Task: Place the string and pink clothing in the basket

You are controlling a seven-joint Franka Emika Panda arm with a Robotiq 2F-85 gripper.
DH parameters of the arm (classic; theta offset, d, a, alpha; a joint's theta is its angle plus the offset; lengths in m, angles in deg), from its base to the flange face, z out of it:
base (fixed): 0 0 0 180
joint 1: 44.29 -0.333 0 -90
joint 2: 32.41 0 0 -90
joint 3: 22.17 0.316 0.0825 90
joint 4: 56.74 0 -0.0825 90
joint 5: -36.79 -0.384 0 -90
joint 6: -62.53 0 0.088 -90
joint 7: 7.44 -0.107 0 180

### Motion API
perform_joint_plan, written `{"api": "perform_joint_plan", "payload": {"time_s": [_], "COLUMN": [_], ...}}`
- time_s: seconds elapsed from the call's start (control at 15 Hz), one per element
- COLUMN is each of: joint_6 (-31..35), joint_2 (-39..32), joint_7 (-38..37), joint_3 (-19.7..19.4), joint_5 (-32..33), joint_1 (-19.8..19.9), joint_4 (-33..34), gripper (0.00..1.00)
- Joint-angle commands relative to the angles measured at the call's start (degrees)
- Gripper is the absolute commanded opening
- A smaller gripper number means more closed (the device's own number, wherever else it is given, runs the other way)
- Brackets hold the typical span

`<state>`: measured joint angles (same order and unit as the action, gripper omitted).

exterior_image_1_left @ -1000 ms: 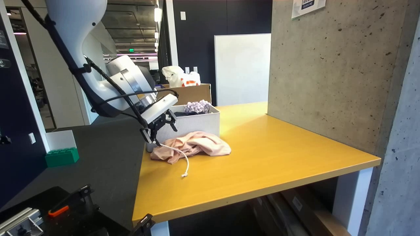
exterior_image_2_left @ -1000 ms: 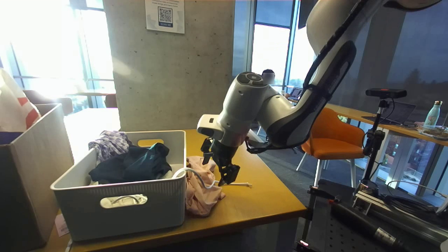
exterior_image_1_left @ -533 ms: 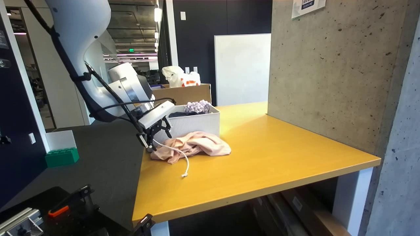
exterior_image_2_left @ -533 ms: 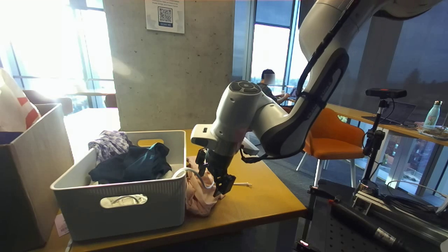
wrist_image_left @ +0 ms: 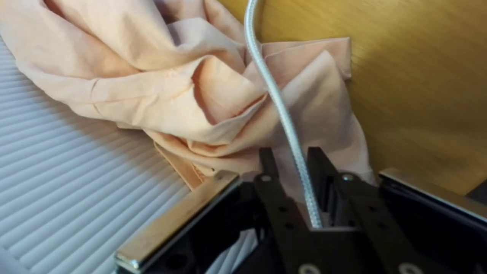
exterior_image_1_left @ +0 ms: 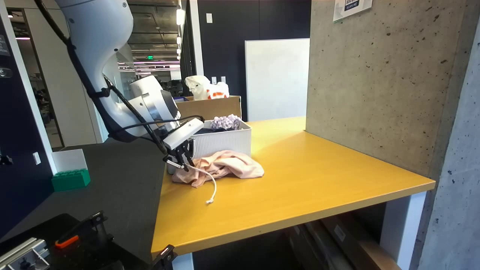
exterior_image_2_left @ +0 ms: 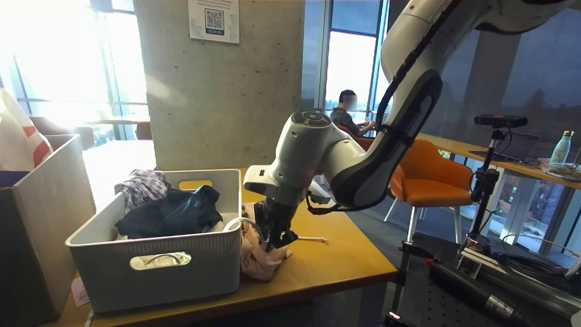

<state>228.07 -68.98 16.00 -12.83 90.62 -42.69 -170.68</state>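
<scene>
The pink clothing [exterior_image_1_left: 240, 167] lies crumpled on the table against the basket [exterior_image_1_left: 225, 144], in both exterior views. Across it runs the white string [wrist_image_left: 279, 102], its knotted end on the table; another stretch arches at the basket's rim [exterior_image_2_left: 237, 213]. My gripper [wrist_image_left: 291, 150] points down over the cloth, beside the basket wall. Its jaws are partly closed, and the string passes between them with gaps visible on both sides near the tips. Whether the string touches a finger deeper in is unclear. In an exterior view the gripper [exterior_image_2_left: 272, 245] hides part of cloth and string.
Inside the basket are dark clothing [exterior_image_2_left: 177, 211] and a lilac patterned cloth [exterior_image_2_left: 143, 186]. A cardboard box [exterior_image_2_left: 50, 218] with a plastic bag stands beyond the basket. The table edge [exterior_image_2_left: 336, 284] runs close by, and a concrete pillar [exterior_image_1_left: 382, 86] rises at the table's side.
My gripper has come down over the clothing and closer to the basket. Its jaws have narrowed around the string. The string's knotted end has shifted slightly; the clothing lies about as before.
</scene>
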Motion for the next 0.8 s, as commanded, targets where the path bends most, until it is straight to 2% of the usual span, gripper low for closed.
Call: {"api": "perform_joint_plan", "payload": {"time_s": [0.0, 0.4, 0.73], "joint_6": [-1.0, -3.0, -7.5], "joint_2": [0.5, 8.3, 22.5], "joint_7": [3.4, 0.2, -2.9], "joint_3": [-0.8, -1.6, -1.8], "joint_5": [-1.4, -0.5, 0.9], "joint_1": [-1.5, -5.3, -8.3], "joint_4": [0.1, -4.1, -8.4], "gripper": [0.01, 0.01, 0.01]}}
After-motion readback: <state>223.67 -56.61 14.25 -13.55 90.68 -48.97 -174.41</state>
